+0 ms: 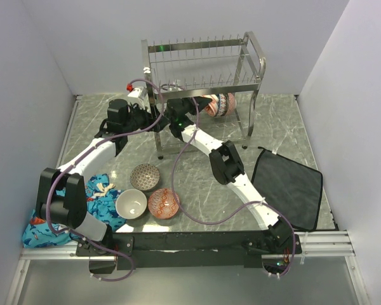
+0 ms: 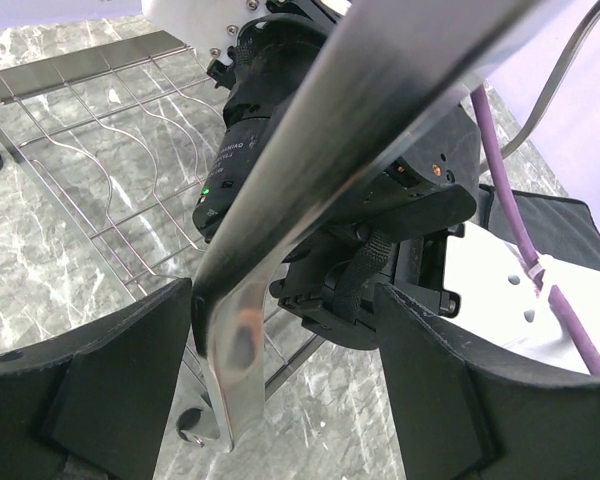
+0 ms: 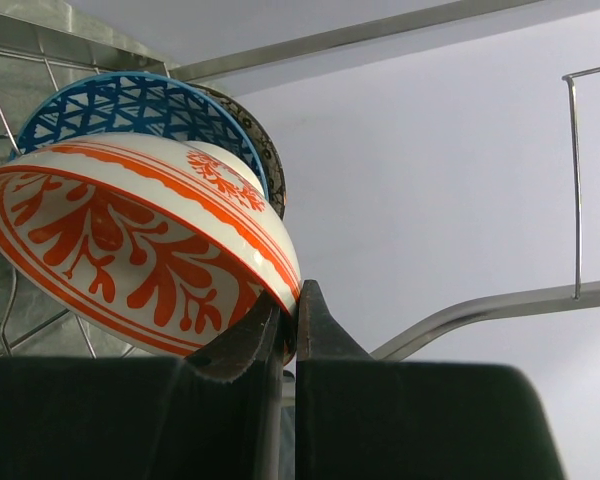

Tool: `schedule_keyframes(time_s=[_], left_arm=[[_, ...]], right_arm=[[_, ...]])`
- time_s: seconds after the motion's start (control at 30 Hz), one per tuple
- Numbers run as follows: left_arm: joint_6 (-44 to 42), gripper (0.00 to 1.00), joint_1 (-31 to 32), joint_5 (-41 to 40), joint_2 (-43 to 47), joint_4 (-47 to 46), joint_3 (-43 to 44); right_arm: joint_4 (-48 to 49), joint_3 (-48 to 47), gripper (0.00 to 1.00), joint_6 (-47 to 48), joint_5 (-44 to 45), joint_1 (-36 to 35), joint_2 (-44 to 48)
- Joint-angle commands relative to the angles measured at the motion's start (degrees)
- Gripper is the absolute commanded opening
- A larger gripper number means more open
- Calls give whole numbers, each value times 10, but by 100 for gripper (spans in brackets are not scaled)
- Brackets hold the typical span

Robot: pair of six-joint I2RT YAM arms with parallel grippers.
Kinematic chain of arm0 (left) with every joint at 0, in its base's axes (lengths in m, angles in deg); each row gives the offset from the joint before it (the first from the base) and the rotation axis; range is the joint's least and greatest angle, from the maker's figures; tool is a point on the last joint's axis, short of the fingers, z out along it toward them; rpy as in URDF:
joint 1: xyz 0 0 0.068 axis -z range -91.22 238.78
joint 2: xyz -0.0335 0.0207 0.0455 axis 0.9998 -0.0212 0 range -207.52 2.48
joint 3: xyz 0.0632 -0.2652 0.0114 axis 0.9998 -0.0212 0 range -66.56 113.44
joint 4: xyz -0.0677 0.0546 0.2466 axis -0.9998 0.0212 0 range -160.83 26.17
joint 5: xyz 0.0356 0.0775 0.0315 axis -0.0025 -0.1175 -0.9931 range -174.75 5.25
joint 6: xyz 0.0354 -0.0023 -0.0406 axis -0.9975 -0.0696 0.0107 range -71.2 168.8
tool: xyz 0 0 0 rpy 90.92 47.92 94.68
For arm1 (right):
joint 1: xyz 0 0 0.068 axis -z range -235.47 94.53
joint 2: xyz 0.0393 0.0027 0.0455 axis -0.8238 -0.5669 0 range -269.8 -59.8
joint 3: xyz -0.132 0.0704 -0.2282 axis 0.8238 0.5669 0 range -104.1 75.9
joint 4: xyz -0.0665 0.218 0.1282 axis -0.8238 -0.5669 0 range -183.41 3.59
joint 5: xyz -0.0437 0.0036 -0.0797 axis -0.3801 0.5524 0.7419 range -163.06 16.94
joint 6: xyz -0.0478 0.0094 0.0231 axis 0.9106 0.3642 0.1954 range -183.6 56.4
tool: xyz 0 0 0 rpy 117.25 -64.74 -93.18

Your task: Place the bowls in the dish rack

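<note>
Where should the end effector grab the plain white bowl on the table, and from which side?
Pinch the rim of the white bowl from straight above, one finger inside, one outside: it sits upright with its mouth open. Probably take the near edge, since the red-patterned bowl crowds its right and the brown-grey bowl its far side.

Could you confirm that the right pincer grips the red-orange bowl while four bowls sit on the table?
Only three bowls sit on the table, per the top view: brown-grey, cream-white and pinkish-red. The right pincer does grip the red-orange bowl.
</note>
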Motion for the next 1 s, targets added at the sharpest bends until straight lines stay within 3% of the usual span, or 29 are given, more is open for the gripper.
schedule_keyframes(time_s=[0.0,0.63,0.73,0.83,0.97], left_arm=[[-13,79,12,-4,-14,11,8],[-25,80,33,-21,-50,48,48],[-31,75,33,-4,-50,47,46],[-35,63,35,18,-41,41,36],[-44,35,51,37,-17,36,14]], right_arm=[[22,-27,0,-7,-18,-2,10],[13,-24,0,-6,-50,-10,-25],[14,-27,0,1,-53,-10,-32],[11,-29,0,4,-50,-11,-35],[12,-26,0,10,-38,-10,-32]])
